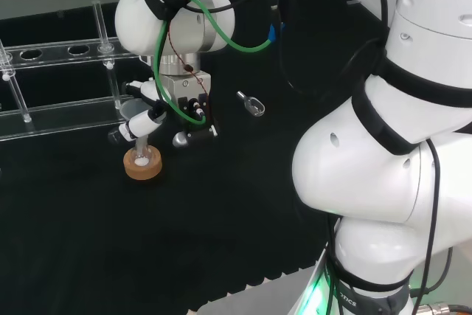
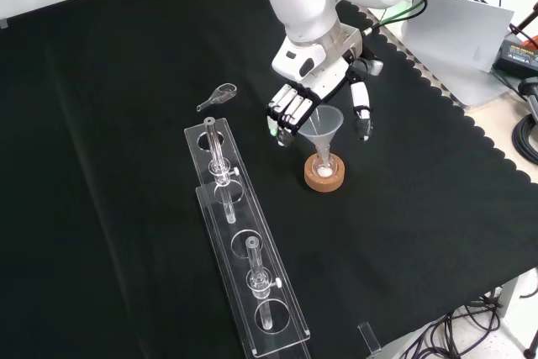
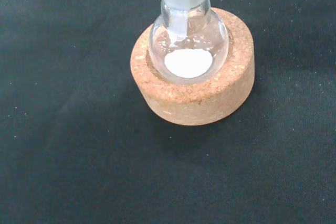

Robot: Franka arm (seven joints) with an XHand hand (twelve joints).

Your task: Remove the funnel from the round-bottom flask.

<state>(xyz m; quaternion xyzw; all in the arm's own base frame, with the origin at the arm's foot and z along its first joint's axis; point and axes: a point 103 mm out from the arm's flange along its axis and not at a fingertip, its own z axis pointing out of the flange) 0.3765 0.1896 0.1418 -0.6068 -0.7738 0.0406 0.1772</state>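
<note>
One funnel (image 2: 325,126) stands in the neck of a flask (image 3: 188,45) on its cork ring (image 2: 324,174), out on the black cloth (image 2: 126,81) toward its scalloped edge at the front view's right. By the look of it, the job has not got past the approach: the funnel is seated, its wide mouth up, its stem running straight down into the neck, so its long axis is upright, in line with the flask's. The hand (image 2: 296,107) has its fingers on one side of the cone and the thumb (image 2: 361,115) on the other, lightly bent and spread. Whether any of them touches the cone cannot be told from the front view, and nothing shows them closed on it. What is left, on this reading, is the whole of the task proper: to close on the cone, lift it clear along that upright line, and set it down on the cloth. White powder (image 3: 188,62) lies in the flask's round bottom. A clear rack (image 2: 239,233) lies toward the cloth's near edge in the front view, and a small scoop (image 2: 217,97) beyond it.
</note>
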